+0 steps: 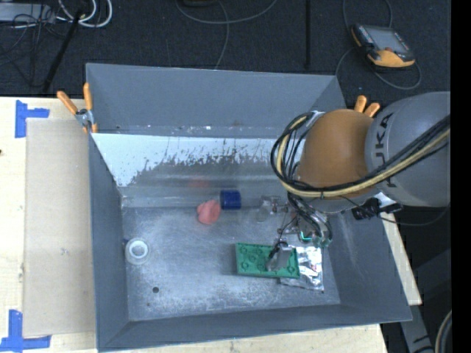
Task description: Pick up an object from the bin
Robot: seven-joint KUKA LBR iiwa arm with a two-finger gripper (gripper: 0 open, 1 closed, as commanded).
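gripper [282, 253] is hanging low over the right end of a green studded plate [254, 259], which is lying near the front right corner of the bin [107, 271], touching a crumpled foil wrapper [312, 271]. spread or pinching: cannot tell. a pink lump [208, 212] and a blue block [230, 199] are sitting together near the back wall.

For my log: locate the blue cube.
The blue cube lies at the back of the bin, centre of the camera view, just right of the pink lump.

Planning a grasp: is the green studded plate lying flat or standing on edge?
Flat: the green studded plate shows its broad face up on the bin floor, one end under the gripper.
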